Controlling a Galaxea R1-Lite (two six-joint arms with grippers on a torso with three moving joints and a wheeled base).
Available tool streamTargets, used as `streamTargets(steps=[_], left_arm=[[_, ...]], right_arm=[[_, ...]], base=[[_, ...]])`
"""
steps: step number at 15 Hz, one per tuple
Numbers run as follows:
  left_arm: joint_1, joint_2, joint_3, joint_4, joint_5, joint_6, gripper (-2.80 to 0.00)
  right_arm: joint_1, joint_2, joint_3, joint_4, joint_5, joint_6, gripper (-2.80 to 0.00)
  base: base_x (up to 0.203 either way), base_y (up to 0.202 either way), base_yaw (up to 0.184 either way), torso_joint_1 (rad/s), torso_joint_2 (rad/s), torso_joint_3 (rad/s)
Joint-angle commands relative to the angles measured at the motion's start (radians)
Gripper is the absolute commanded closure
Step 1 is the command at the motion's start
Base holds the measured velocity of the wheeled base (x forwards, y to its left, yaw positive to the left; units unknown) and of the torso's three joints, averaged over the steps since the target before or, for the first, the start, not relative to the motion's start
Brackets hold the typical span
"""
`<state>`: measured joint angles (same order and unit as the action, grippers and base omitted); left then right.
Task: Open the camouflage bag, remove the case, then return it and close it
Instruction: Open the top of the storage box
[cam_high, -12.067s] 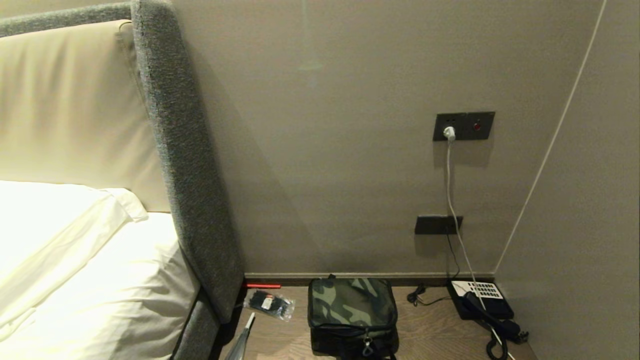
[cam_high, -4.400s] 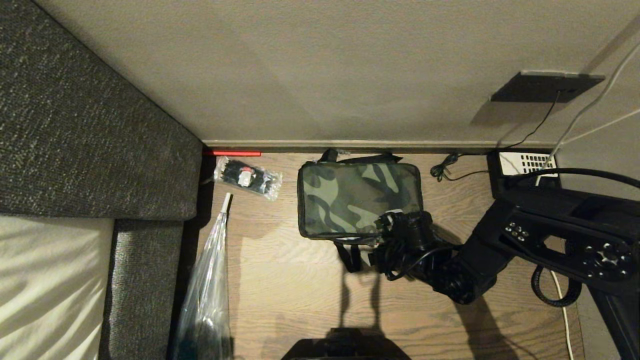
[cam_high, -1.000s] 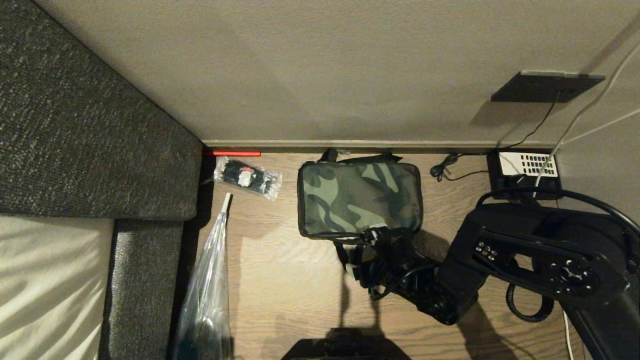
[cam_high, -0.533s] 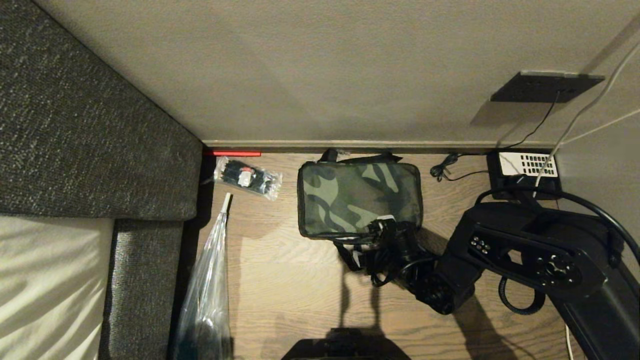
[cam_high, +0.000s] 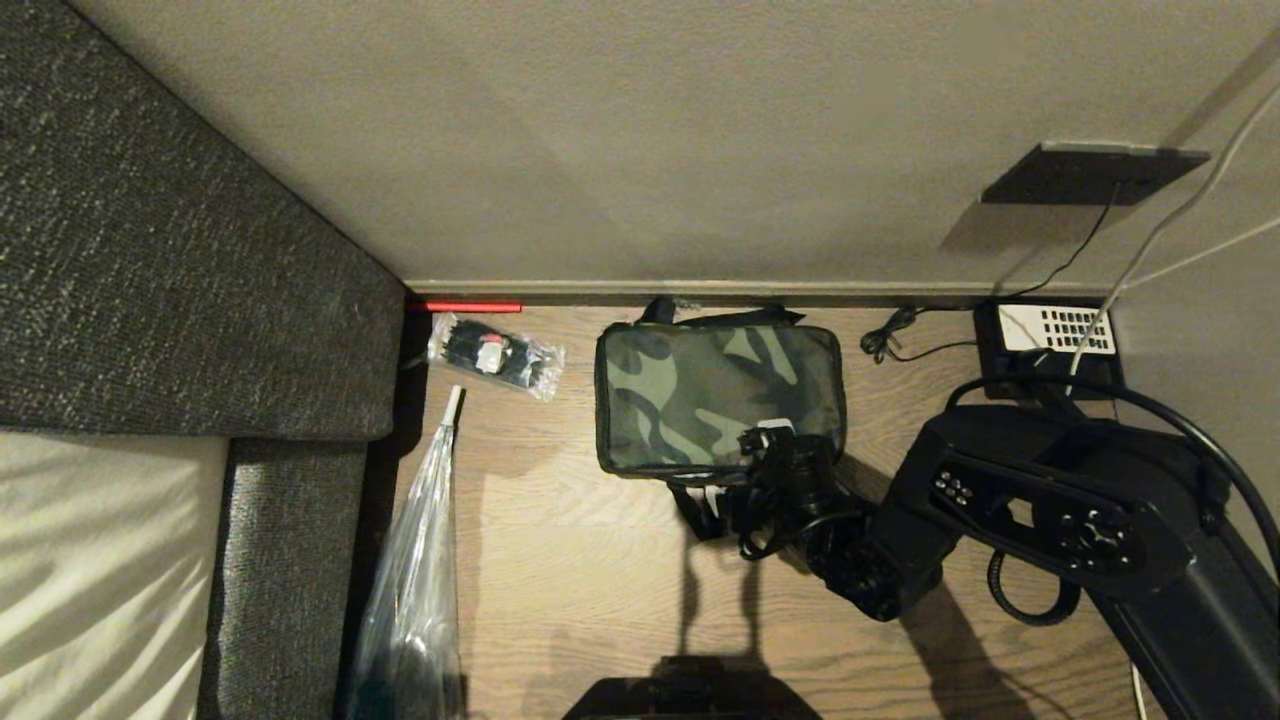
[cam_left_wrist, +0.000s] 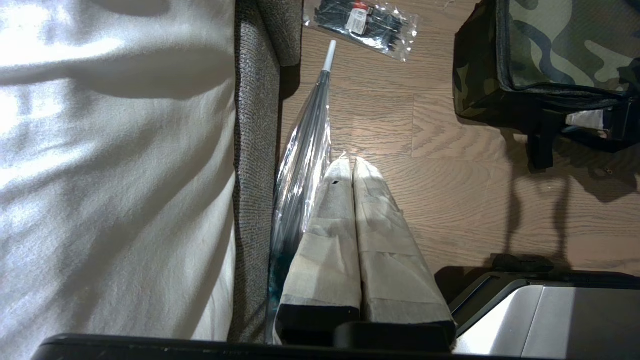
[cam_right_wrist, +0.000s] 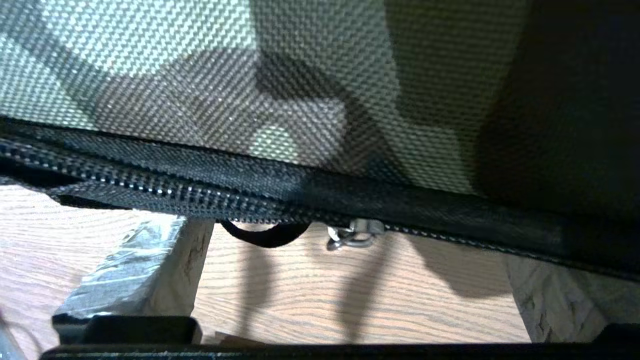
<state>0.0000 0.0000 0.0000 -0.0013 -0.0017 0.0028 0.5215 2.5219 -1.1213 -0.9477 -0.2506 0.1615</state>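
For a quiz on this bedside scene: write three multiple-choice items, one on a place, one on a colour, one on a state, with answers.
1. Where is the right gripper?
A. at the near edge of the camouflage bag
B. over the clear packet
C. on the phone

2. What colour is the thin bar along the wall's foot?
A. blue
B. red
C. white

3. How do the right gripper's fingers stand?
A. shut on the zipper pull
B. shut on a strap
C. apart, with the zipper pull between them, untouched

Answers: 1 A, the head view shows it at the bag's front edge. 2 B, it shows red beside the packet. 3 C, the right wrist view shows one finger on each side, wide of the pull.
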Motion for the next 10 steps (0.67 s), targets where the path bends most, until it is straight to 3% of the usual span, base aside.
streamTargets(steps=[1,5,6,10], left_arm=[[0.000,0.000,0.000,0.000,0.000,0.000,0.00],[0.000,0.000,0.000,0.000,0.000,0.000,0.00],[0.000,0.000,0.000,0.000,0.000,0.000,0.00],[0.000,0.000,0.000,0.000,0.000,0.000,0.00]], right_arm=[[0.000,0.008,-0.004,-0.005,-0.001,0.002,-2.80],[0.000,0.014,-0.017,-0.005,-0.001,0.003,-2.80],[0.000,0.015,-0.018,-0.008,-0.001,0.003,0.00],[0.000,0.028,-0.016,-0.069,0.001,0.001,0.00]], base=[[0.000,0.000,0.000,0.000,0.00,0.000],[0.000,0.000,0.000,0.000,0.00,0.000],[0.000,0.000,0.000,0.000,0.00,0.000],[0.000,0.000,0.000,0.000,0.00,0.000]])
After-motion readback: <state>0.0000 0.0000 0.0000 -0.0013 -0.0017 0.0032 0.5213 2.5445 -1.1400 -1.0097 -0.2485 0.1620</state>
